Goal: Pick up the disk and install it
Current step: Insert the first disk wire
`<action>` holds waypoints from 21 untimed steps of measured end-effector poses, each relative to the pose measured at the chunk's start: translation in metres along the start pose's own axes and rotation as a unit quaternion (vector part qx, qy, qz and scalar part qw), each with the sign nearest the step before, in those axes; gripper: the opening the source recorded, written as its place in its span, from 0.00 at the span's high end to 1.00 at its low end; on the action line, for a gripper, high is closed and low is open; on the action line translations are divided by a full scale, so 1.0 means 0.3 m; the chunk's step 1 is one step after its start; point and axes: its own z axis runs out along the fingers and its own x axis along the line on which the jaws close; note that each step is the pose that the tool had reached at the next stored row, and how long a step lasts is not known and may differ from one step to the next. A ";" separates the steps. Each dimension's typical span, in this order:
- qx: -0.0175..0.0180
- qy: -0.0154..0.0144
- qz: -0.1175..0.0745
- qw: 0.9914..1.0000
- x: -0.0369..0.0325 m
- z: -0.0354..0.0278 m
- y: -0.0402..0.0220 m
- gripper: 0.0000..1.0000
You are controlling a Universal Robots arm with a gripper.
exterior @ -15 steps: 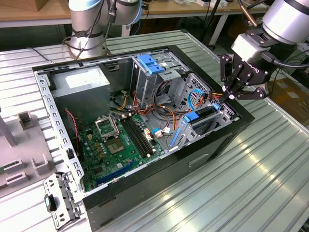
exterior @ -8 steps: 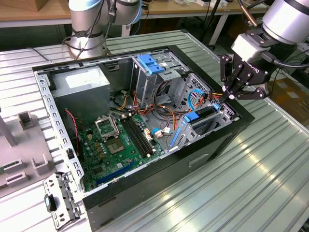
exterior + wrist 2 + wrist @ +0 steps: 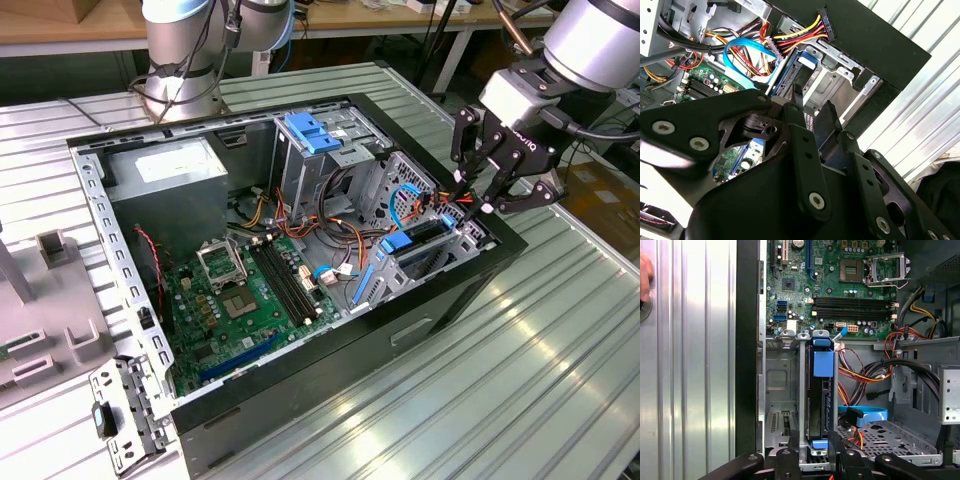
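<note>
Gripper (image 3: 478, 198): my fingers are partly open, holding nothing, hovering at the case rim | Disk (image 3: 819, 405): stands on edge in a drive cage (image 3: 780, 390) slot, blue tab on its end, lined up between my fingertips in the first wrist view | Around: coloured cables (image 3: 865, 375), motherboard (image 3: 840, 290), open black computer case (image 3: 330, 385), ribbed metal table (image 3: 530, 380).

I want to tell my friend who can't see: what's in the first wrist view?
The disk, in blue rails, stands on edge in a slot of the metal drive cage, with the gripper right at its near end. A green motherboard and coloured cables lie nearby.
</note>
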 end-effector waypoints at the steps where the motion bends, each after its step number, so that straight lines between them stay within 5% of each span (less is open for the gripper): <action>1: 0.000 0.000 0.000 1.000 0.000 0.000 0.000 0.64; 21: 0.000 0.000 -0.004 1.000 0.000 0.004 -0.090 0.64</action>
